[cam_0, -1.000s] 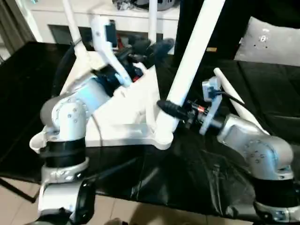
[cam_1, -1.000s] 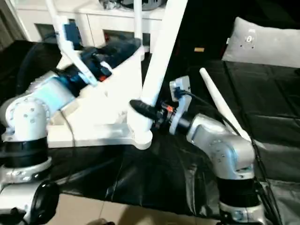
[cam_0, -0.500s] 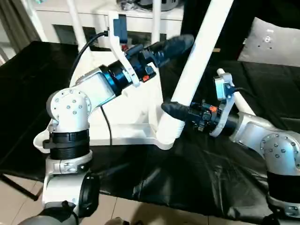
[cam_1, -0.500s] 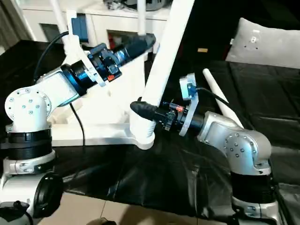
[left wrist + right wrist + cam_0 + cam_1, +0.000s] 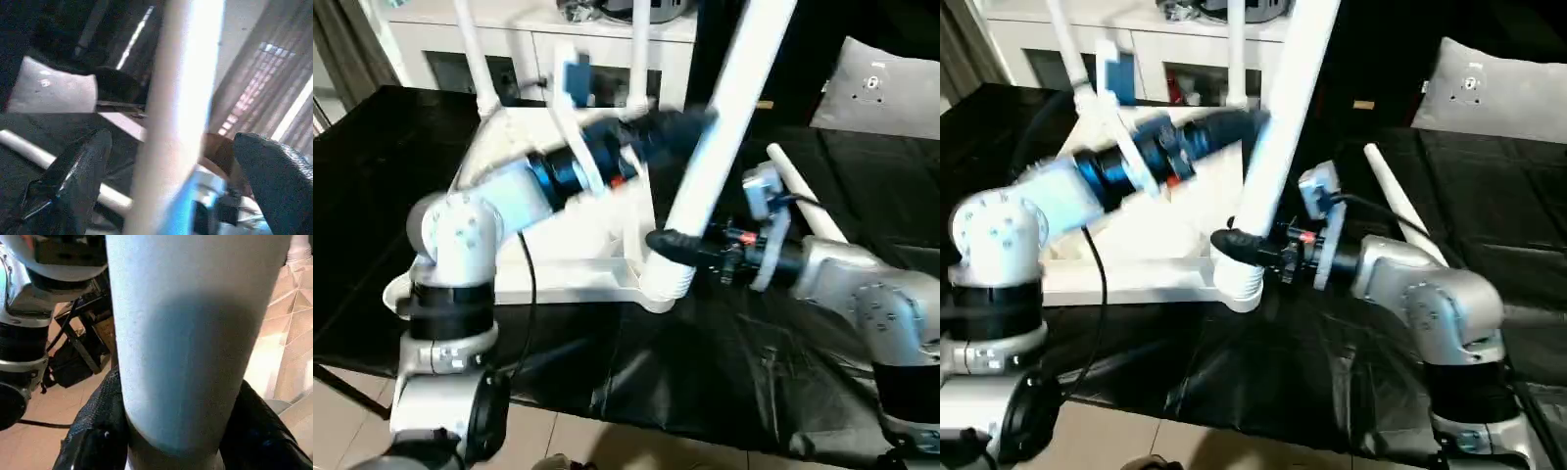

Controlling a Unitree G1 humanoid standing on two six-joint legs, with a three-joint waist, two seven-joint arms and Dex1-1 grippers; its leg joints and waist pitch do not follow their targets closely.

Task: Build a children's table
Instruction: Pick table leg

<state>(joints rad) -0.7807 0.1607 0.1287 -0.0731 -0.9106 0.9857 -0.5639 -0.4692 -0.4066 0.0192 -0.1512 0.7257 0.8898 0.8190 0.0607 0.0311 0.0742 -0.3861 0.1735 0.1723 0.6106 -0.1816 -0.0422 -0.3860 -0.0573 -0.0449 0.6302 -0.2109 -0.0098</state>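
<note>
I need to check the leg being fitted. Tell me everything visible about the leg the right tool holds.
The leg is a long, round, smooth white plastic tube, leaning up and away from a ribbed base at the near corner of the upturned top. The right tool clamps it just above that base. The left tool straddles it higher up, fingers apart.

No text, label, brand, number or sign can be read in these views.
</note>
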